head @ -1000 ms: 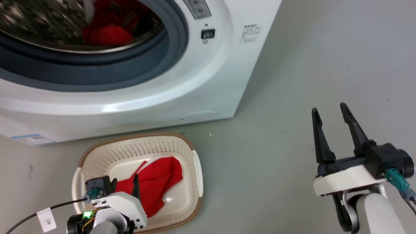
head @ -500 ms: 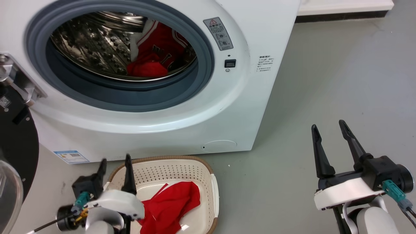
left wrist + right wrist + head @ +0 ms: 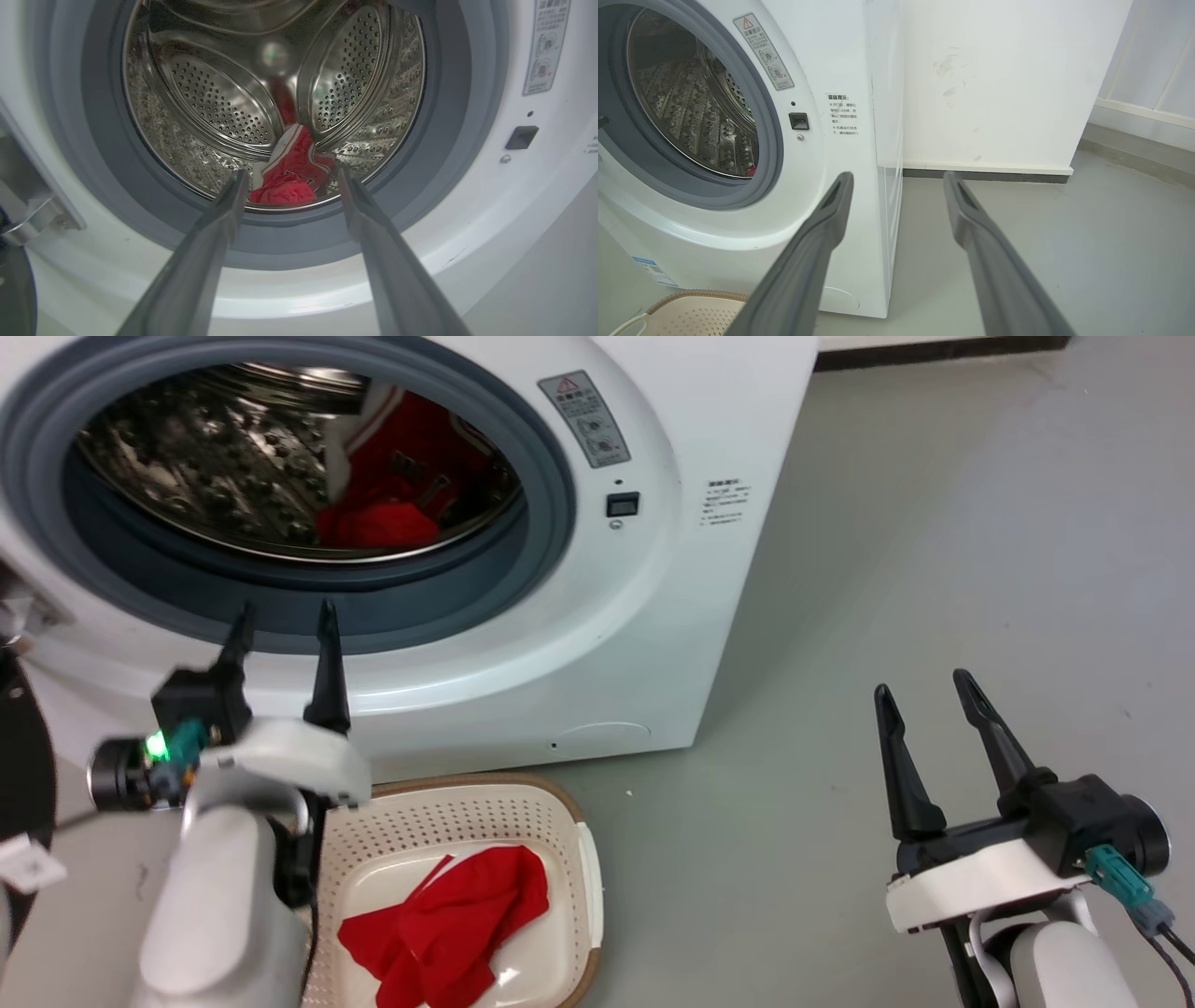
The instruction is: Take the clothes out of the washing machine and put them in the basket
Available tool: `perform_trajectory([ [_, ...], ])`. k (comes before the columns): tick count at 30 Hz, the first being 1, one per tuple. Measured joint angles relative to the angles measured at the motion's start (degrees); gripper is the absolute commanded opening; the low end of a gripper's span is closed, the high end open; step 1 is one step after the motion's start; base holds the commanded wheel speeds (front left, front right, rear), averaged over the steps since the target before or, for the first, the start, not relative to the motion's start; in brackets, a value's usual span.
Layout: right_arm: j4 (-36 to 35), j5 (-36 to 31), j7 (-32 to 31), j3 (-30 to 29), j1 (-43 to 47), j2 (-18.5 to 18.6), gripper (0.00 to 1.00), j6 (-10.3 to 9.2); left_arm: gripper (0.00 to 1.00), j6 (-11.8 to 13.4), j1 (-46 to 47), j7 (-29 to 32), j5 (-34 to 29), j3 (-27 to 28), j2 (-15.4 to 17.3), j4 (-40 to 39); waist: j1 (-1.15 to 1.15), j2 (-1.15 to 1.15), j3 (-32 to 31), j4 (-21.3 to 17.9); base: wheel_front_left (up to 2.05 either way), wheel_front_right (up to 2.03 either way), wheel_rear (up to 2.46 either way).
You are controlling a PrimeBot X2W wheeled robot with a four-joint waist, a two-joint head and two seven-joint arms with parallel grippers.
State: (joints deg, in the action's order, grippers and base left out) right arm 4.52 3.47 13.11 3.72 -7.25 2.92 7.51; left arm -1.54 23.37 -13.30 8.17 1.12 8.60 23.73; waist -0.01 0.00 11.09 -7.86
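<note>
You are between trips: one red garment (image 3: pixel 448 924) already lies in the basket (image 3: pixel 467 817) at the lower middle of the head view, while the rest of the clothes (image 3: pixel 378 518) sit bunched at the lower right of the drum (image 3: pixel 210 102) inside the washing machine (image 3: pixel 672 597), upper left of the frame. So the step in hand reads as the reach for the next piece. Your left gripper (image 3: pixel 286 612) is empty, its two dark fingers spread apart and pointing up the frame at the grey door ring (image 3: pixel 551 513), just short of the opening; in its wrist view the clothes sit right between the fingers, so you look well lined up. Next, I judge, you must carry it over the ring's lower lip and deep into the drum, then close on a thick fold, since soft cloth may slip. Your right gripper (image 3: pixel 920 683) is likewise spread and empty, over bare floor (image 3: pixel 840 523) at the lower right, well apart from the machine
</note>
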Motion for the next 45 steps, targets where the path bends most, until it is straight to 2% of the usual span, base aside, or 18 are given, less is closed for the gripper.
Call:
perform_trajectory([
  [7, 0.76, 1.83, 0.92, 1.54, -1.94, 0.01, 1.0, 0.0, 1.0, -1.96, 12.02, 6.42, -0.96, -0.88, 5.22, 8.23, 0.01, 0.0, 3.68, -3.72, 0.0, 0.0, 0.0],
  [15, 1.26, 4.58, 1.75, 2.66, -4.51, 0.03, 1.0, 0.0, 1.0, -2.48, 24.43, 12.36, -1.36, -0.9, 10.21, 18.37, 0.01, 0.0, 10.0, -8.15, 0.0, 0.0, 0.0],
  [17, 1.42, 5.2, 1.83, 3.57, -5.58, 0.03, 1.0, 0.01, 1.0, -2.53, 29.15, 15.28, -1.89, -1.09, 12.61, 21.75, 0.01, 0.0, 12.78, -9.71, 0.0, 0.0, 0.0],
  [25, -0.32, 7.97, 1.92, 5.88, -7.49, 0.04, 1.0, 0.0, 1.0, -3.96, 40.39, 25.27, -3.02, -2.87, 18.13, 28.05, 0.02, 0.0, 20.2, -13.77, 0.0, 0.0, 0.0],
  [28, -0.82, 10.49, 1.92, 6.01, -7.88, 0.02, 1.0, 0.0, 1.0, -4.33, 44.3, 29.5, -3.44, -3.52, 20.05, 29.62, 0.02, 0.0, 22.65, -15.11, 0.0, 0.0, 0.0],
  [35, -1.77, 11.26, 1.93, 6.04, -7.77, 0.04, 1.0, 0.0, 1.0, -4.82, 52.71, 39.03, -4.46, -5.33, 23.52, 30.59, 0.02, 0.0, 27.48, -17.79, 0.0, 0.0, 0.0],
  [45, -2.52, 12.69, 1.94, 8.35, -7.89, 0.02, 1.0, 0.01, 1.0, -4.98, 59.2, 57.42, -4.27, -7.16, 24.96, 28.88, 0.02, 0.0, 32.55, -20.48, 0.0, 0.0, 0.0],
])
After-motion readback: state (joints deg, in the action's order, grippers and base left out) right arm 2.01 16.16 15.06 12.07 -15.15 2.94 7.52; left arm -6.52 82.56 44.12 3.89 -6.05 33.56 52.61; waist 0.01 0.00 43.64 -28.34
